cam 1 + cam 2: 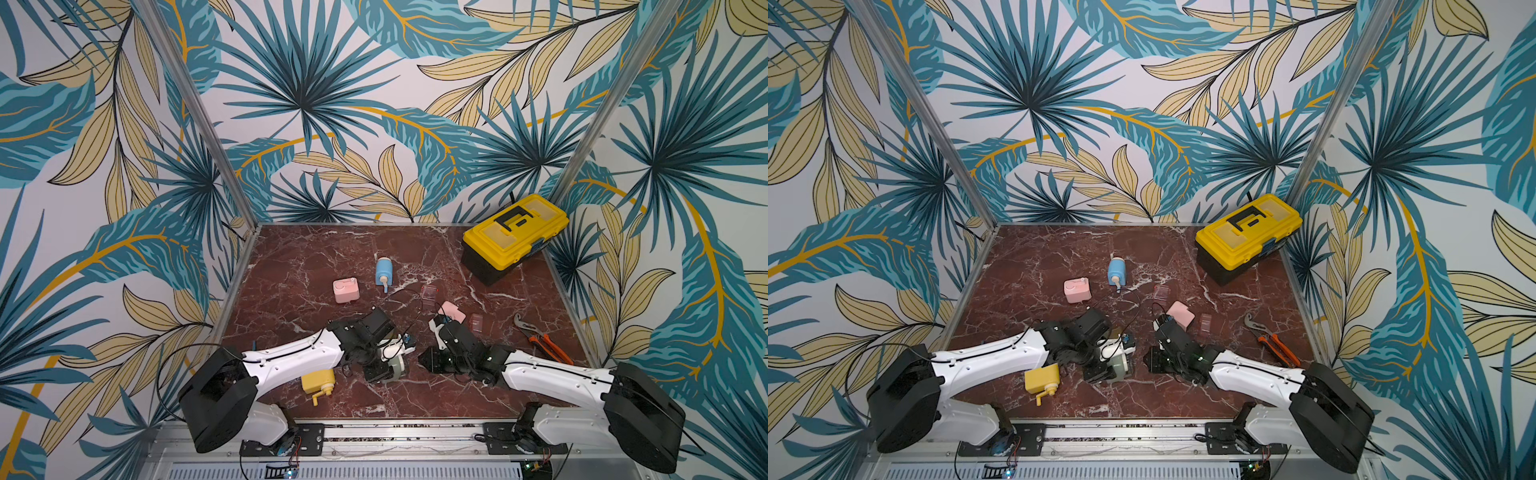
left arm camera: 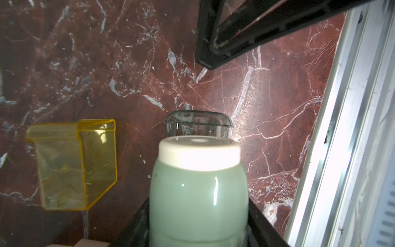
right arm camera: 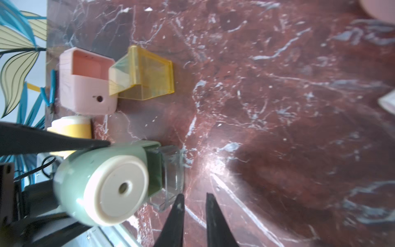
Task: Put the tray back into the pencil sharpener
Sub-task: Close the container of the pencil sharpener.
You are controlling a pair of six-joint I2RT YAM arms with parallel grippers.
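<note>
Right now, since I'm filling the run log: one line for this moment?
left claw: grips green sharpener | tray: clear, partly inserted | right claw: empty, tips slightly apart, beside tray

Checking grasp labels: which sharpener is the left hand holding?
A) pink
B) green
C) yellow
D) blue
B: the left hand is clamped around the green sharpener, with the clear tray sticking out of its end.
</note>
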